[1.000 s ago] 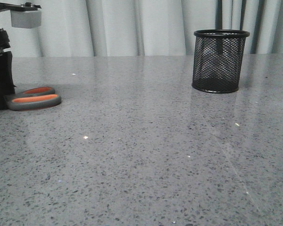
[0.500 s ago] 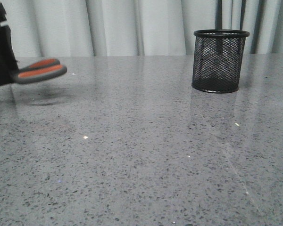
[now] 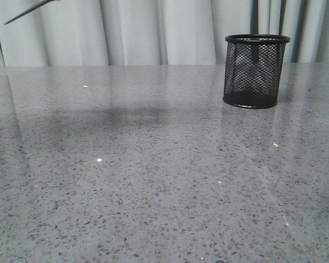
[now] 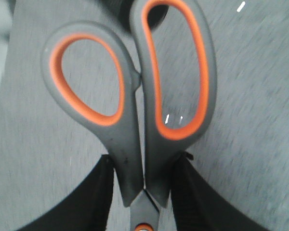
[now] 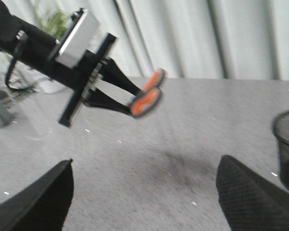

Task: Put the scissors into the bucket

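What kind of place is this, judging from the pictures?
Probably a robot test bench, not a home. A bare grey speckled tabletop holds only a mesh bucket, plain pale curtains close off the back, and the left gripper carries scissors.

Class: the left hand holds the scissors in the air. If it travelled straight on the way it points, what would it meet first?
Probably the tabletop. The left hand grips the scissors above the table, pointing down at a slant towards it; that would likely be first, though depth is unclear.
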